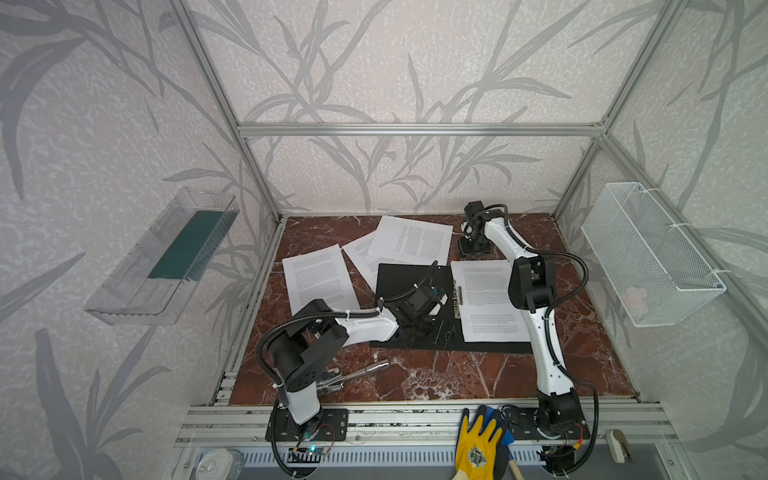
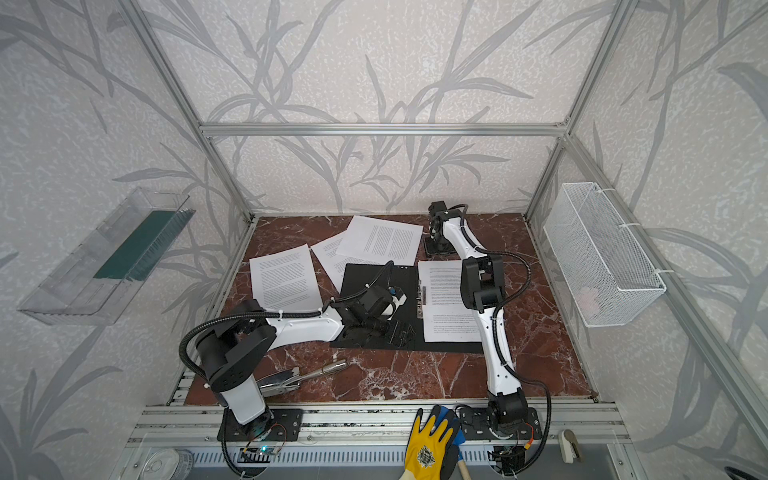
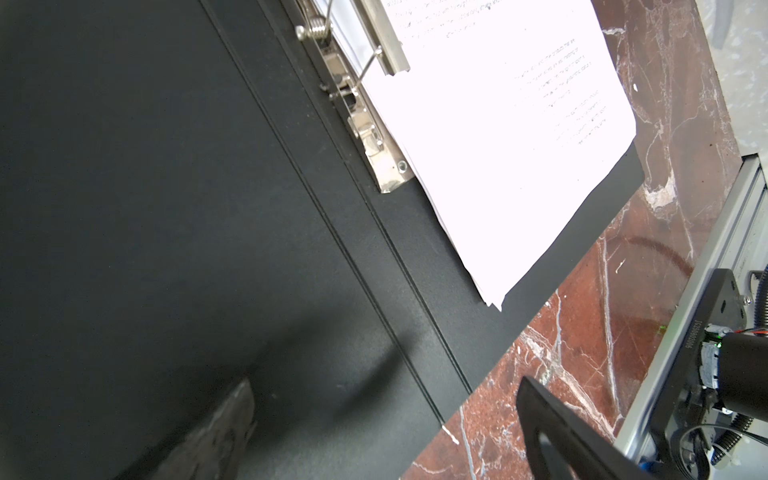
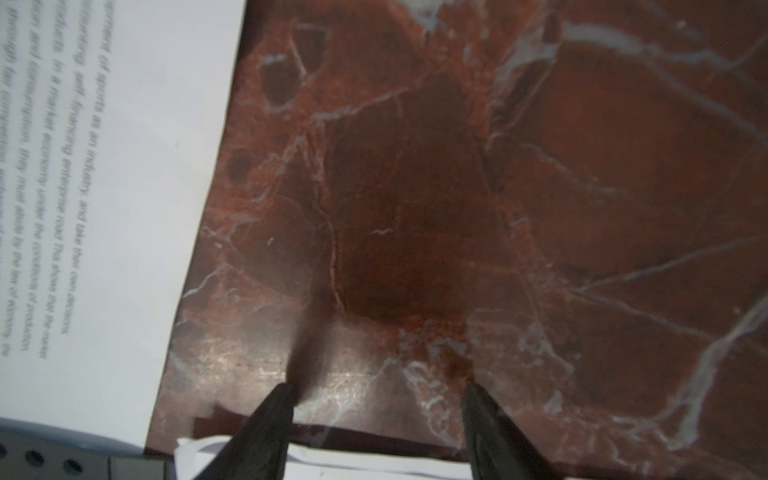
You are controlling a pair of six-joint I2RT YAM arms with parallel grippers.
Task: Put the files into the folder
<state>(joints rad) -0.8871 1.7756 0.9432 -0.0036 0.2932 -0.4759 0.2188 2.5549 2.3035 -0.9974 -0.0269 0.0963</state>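
The folder (image 1: 399, 278) lies open, black inside up, on the marble table (image 1: 436, 374). A stack of files (image 1: 486, 299) rests on its right half, beside the metal clip (image 1: 458, 297). Three loose sheets (image 1: 318, 276) lie off its far-left side. My left gripper (image 1: 441, 332) is over its near edge, jaws wide apart. My right gripper (image 1: 473, 245), jaws apart and empty, sits just beyond its far edge.

Red-brown veined marble surface (image 1: 415, 374), here we go. Centre-right, the thin folder (image 1: 399, 278) lies open and flat on the stone, black inside up. Left of it sits one white printed paper sheet (image 1: 318, 276). At the far centre are two overlapping white printed sheets (image 1: 411, 241), meeting the folder's far-left corner. Near left lies a silvery long-handled metal hand tool (image 1: 361, 372).
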